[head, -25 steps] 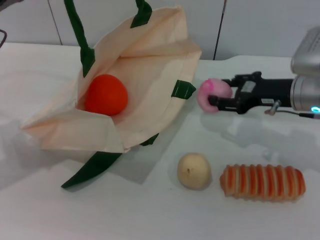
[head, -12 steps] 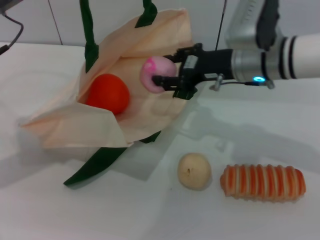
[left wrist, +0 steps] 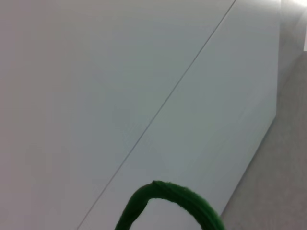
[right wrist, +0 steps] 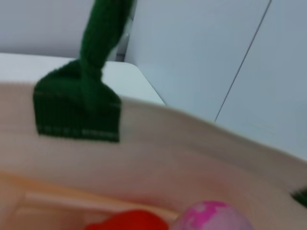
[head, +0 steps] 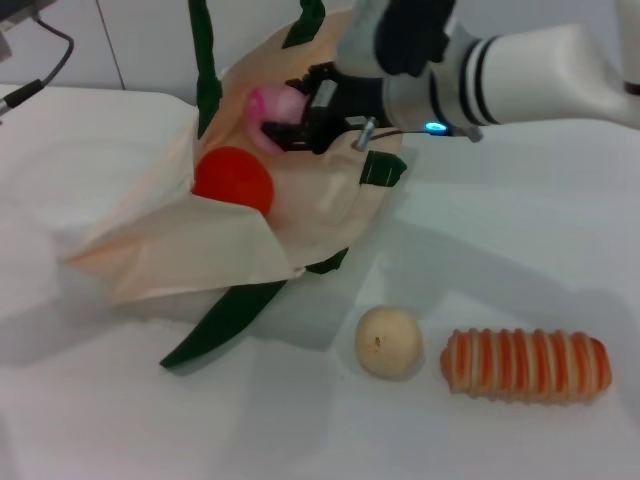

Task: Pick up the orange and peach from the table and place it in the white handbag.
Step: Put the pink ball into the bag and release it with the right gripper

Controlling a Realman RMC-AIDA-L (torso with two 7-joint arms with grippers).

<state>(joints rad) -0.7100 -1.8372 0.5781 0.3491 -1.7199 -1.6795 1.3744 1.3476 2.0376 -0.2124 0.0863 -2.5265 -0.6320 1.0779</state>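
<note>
The right tool [head: 283, 118] is gripping the peach [head: 272, 104] inside the bag [head: 330, 215] mouth, upper centre, above the orange [head: 233, 180]. It should lower before letting go, clear of the orange. The left tool is out of view.

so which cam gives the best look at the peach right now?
Head view: the peach shows in the right tool, over the open white handbag, beside the orange. Right wrist view catches only its top at the picture's edge. Left wrist view shows none of it, only a green strap.
</note>
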